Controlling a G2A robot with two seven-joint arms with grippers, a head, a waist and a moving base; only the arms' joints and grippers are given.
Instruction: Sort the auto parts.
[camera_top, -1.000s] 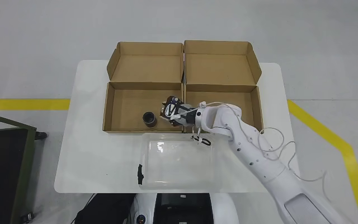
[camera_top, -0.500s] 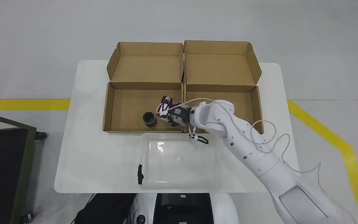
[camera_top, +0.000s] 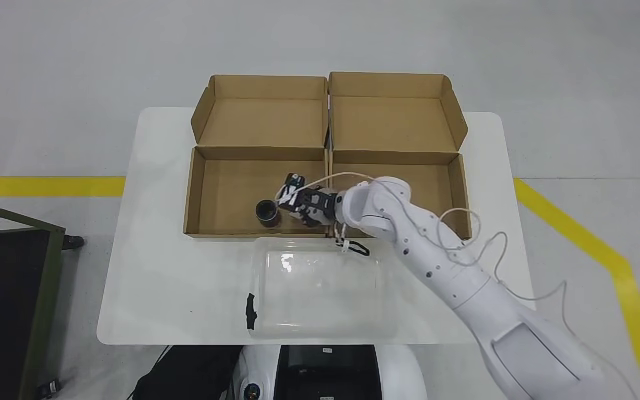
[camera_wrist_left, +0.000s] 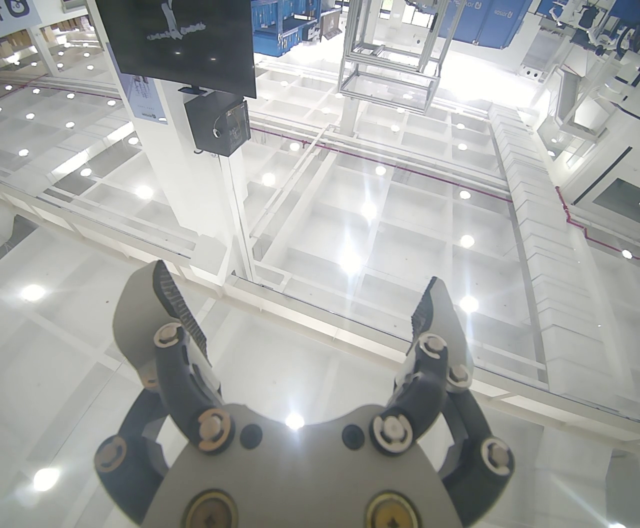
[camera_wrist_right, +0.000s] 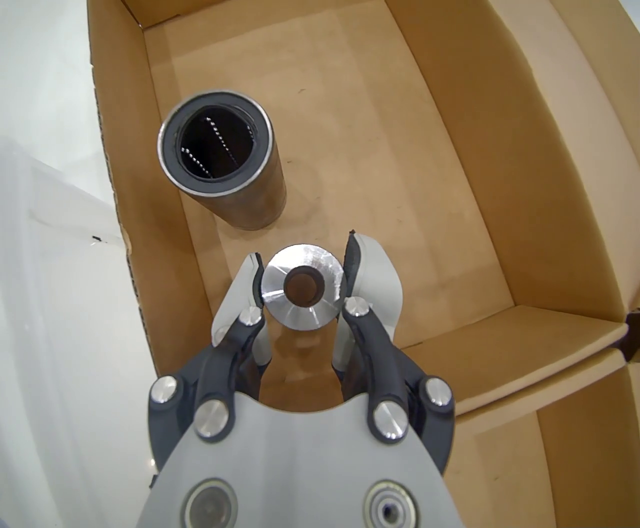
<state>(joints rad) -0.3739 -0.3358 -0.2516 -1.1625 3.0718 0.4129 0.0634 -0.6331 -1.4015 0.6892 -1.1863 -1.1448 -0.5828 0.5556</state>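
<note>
The white table (camera_top: 150, 250) carries two open cardboard boxes, and I hang over the left box (camera_wrist_right: 350, 125), near its wall beside the clear plastic tub (camera_top: 320, 290). A dark linear bearing (camera_wrist_right: 222, 160) stands upright on the box floor. My left gripper (camera_wrist_left: 296, 280) is spread wide and holds nothing. My right gripper (camera_wrist_right: 305, 260) clamps a shiny steel bushing (camera_wrist_right: 303, 295), bore up, just beside the bearing but apart from it. I judge I should lower straight, release low and withdraw without nudging the bearing.
</note>
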